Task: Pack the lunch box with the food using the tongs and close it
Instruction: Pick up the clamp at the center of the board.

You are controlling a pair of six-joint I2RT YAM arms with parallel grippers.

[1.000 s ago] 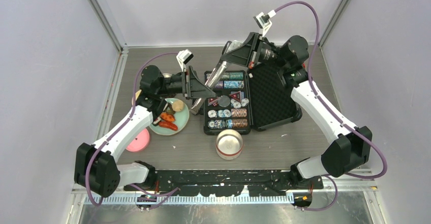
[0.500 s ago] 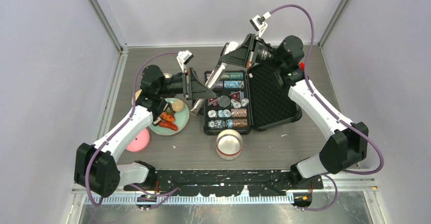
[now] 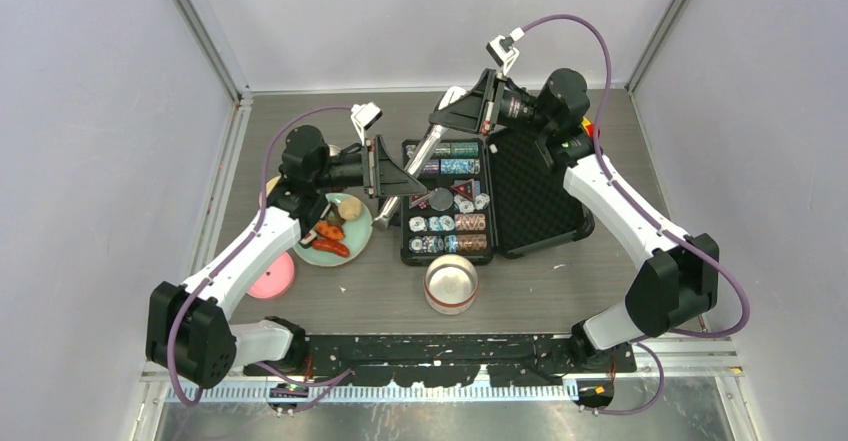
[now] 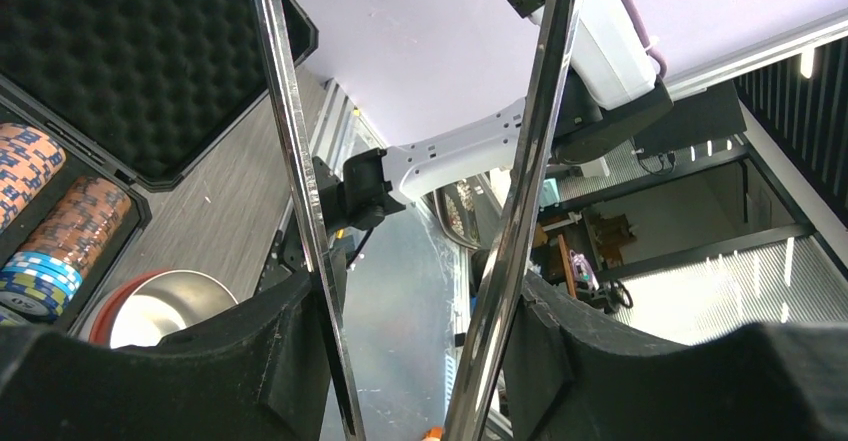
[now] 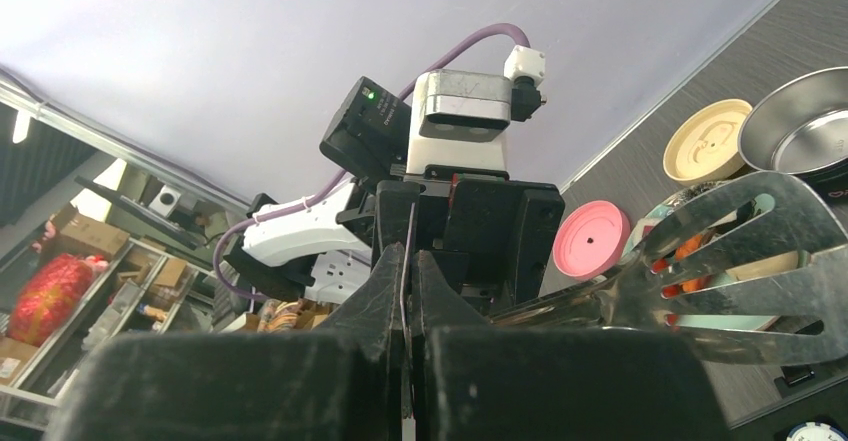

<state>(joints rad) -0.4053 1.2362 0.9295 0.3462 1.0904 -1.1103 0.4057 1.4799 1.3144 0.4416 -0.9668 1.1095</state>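
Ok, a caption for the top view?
Left arm and right arm hold the tongs by the open chip case; food on the plate.

The top external camera looks steeply down from behind the arm bases over the whole grey wood-grain table (image 3: 560, 291). The left wrist camera faces the white right arm (image 4: 460, 156) and the right wrist camera the white left arm (image 5: 300, 236). All three views share the shiny steel tongs (image 4: 520, 191) (image 5: 810, 221) (image 3: 425, 151), which the wrist cameras see from very near.
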